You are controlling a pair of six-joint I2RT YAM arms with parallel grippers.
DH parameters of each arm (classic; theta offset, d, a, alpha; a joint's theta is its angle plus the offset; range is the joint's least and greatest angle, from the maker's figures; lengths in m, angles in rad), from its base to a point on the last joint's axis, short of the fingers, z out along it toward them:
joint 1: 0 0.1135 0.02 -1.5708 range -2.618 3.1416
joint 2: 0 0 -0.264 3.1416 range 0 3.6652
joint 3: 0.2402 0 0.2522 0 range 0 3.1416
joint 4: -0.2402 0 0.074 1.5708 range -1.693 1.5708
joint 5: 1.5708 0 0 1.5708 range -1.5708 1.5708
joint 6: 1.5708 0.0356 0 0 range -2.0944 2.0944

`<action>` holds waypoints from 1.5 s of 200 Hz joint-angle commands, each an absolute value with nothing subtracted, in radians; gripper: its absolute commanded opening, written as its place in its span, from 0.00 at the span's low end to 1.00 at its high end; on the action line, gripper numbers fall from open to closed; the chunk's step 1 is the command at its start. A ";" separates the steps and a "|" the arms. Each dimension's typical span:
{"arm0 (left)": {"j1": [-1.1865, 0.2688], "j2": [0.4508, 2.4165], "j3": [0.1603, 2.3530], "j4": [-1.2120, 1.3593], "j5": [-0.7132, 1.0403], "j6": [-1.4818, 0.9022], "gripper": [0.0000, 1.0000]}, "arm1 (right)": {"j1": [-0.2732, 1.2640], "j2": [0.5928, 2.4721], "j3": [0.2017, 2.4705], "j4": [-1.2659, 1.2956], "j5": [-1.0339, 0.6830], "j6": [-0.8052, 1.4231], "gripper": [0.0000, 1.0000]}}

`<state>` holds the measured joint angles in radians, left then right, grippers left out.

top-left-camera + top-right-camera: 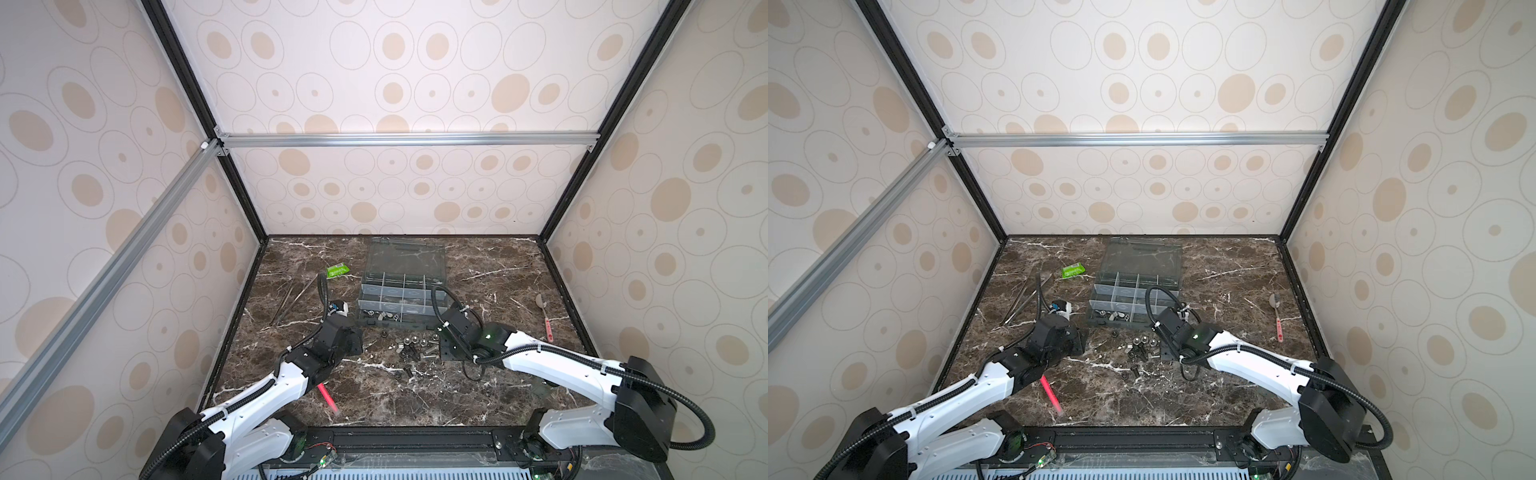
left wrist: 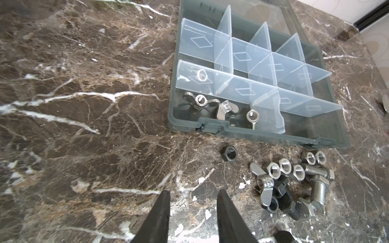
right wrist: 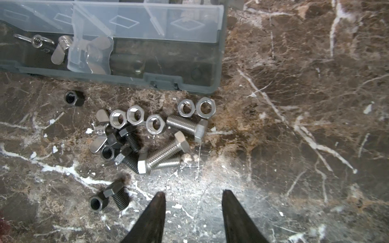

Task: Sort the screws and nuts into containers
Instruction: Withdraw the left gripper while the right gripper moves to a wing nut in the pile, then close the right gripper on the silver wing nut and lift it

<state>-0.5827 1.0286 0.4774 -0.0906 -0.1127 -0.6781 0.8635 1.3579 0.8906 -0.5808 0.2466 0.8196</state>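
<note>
Right wrist view, right gripper [image 3: 193,191] parted, empty, near screws [image 3: 164,153]; left gripper [image 2: 193,191] likewise

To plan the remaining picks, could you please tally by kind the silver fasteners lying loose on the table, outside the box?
Hex nuts: 5
Screws: 3
Wing nuts: 1
Total: 9

Green packet [image 1: 336,272], tweezers [image 1: 282,304], spoon [image 1: 544,318], pink pen [image 1: 327,398] on marble tabletop [image 1: 498,270].
</note>
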 commanded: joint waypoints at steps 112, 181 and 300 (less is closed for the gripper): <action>-0.565 0.888 0.407 -0.129 -0.140 -0.733 0.37 | 0.963 1.686 1.170 -0.522 0.151 0.731 0.47; -0.561 0.856 0.387 -0.133 -0.140 -0.742 0.37 | 0.979 1.827 1.278 -0.526 0.109 0.696 0.46; -0.561 0.853 0.379 -0.128 -0.129 -0.748 0.37 | 0.985 1.947 1.376 -0.581 0.115 0.652 0.46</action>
